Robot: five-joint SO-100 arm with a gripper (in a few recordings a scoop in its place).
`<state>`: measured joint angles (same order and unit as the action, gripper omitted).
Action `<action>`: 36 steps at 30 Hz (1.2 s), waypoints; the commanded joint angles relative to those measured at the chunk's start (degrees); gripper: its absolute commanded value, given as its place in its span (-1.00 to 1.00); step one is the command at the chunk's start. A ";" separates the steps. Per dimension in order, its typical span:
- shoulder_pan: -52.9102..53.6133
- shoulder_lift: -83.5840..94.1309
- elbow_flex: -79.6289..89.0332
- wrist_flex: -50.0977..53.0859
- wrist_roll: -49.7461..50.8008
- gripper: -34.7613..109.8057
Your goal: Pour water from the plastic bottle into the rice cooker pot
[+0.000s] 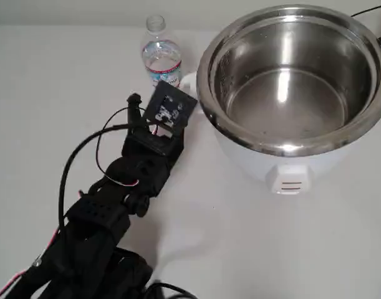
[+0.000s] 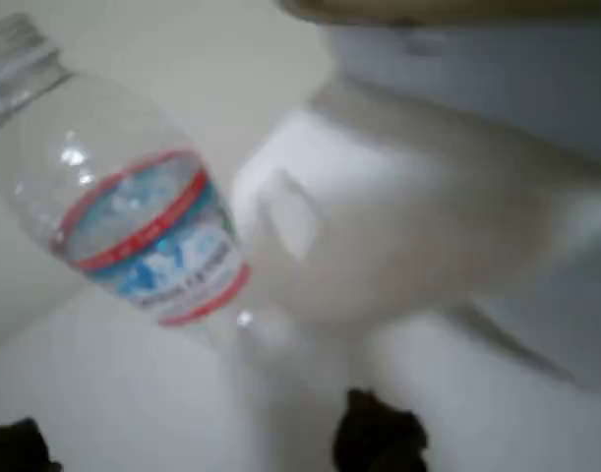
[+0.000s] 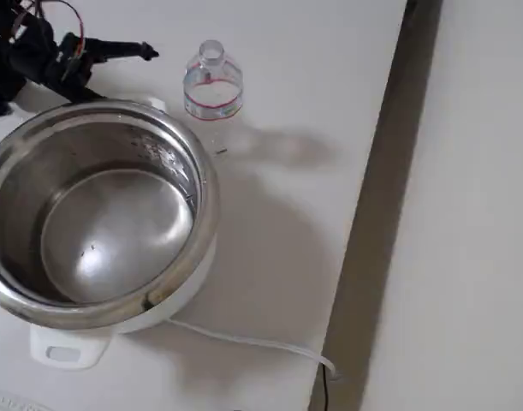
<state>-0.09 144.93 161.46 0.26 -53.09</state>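
Observation:
The small clear plastic bottle stands upright and capless on the white table, left of the cooker. Its white-and-blue label has red edges. The rice cooker pot is a large shiny steel bowl in a white body, and its inside looks dry. My black gripper is just short of the bottle, close to the cooker's side handle. In the wrist view my gripper is open; its dark fingertips sit wide apart at the bottom edge, and the bottle lies ahead to the left, outside them. One finger points toward the bottle.
A white power cord trails from the cooker toward the table's edge, where a dark strip runs. My arm takes up the lower left of the overhead view. Bare tabletop lies left of the bottle and below the cooker.

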 commanded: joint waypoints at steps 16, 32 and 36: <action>11.25 43.42 6.68 50.36 47.20 -0.47; 7.65 43.42 11.07 64.16 48.25 -0.51; 7.65 43.42 11.07 64.16 48.34 -0.52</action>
<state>7.91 187.82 172.88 64.25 -4.83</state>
